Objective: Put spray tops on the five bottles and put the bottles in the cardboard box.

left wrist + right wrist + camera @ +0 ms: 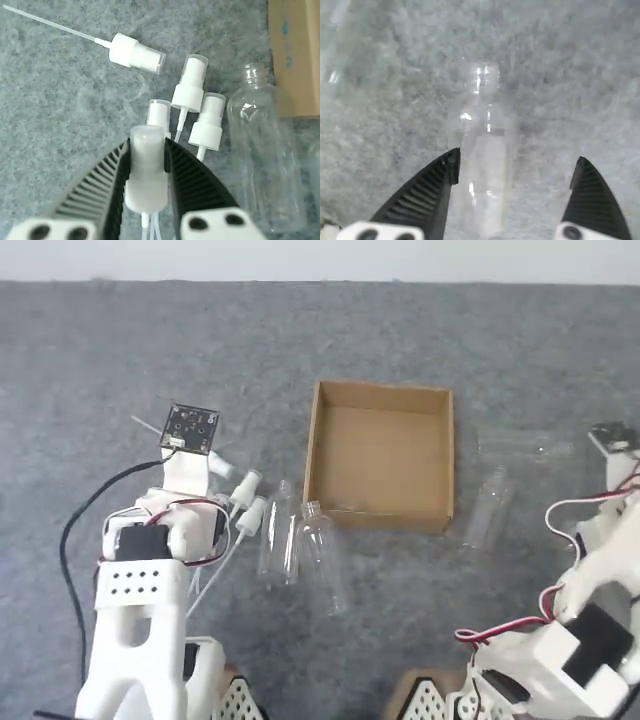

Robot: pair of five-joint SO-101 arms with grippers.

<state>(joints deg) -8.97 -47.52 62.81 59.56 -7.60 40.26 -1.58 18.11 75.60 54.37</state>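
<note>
Though the box (380,455) stands open in the middle of the table (120,340), its floor shows as bare cardboard. A faint glint by its near wall may be clear plastic, but I cannot tell. Two bottles (280,535) lie just beside its left wall and two more lie off its right side, all on the table.

The left wrist view gives what the high view blurs. The left end effector (146,142) is clamped on a top (146,175), with four loose tops (189,90) near it, one trailing a long tube. An uncapped bottle lies beside the box corner.

The right wrist view shows the right end effector (517,156) spread wide, with a lying bottle (482,150) seen between its fingers.
</note>
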